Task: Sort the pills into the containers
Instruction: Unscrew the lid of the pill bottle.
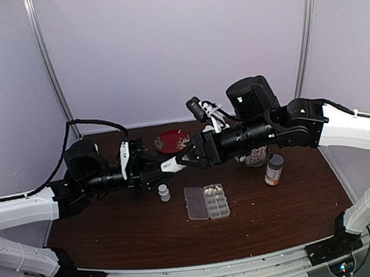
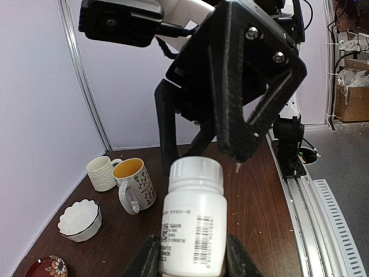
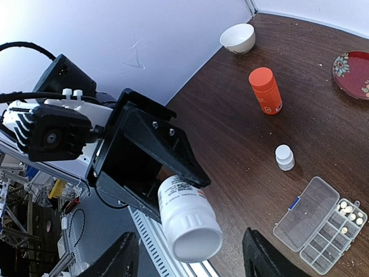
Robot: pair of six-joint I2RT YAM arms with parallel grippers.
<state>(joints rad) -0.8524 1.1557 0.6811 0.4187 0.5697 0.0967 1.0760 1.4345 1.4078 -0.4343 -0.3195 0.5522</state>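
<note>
Jaws on the left arm clamp the body of a white bottle (image 2: 193, 231), held in the air with its cap (image 3: 196, 238) on; the right jaws stand open either side of that cap, not touching it. Below them, at centre of the top view, the box (image 1: 194, 203) lies open on the counter (image 1: 282, 214), with a few pills (image 3: 348, 209) in its end cells. An off-centre pinch or twist could turn the bottle in the left grip, or scatter pills wide of the box. Bottle contents are hidden; the left fingertips are cut off at the frame bottom.
</note>
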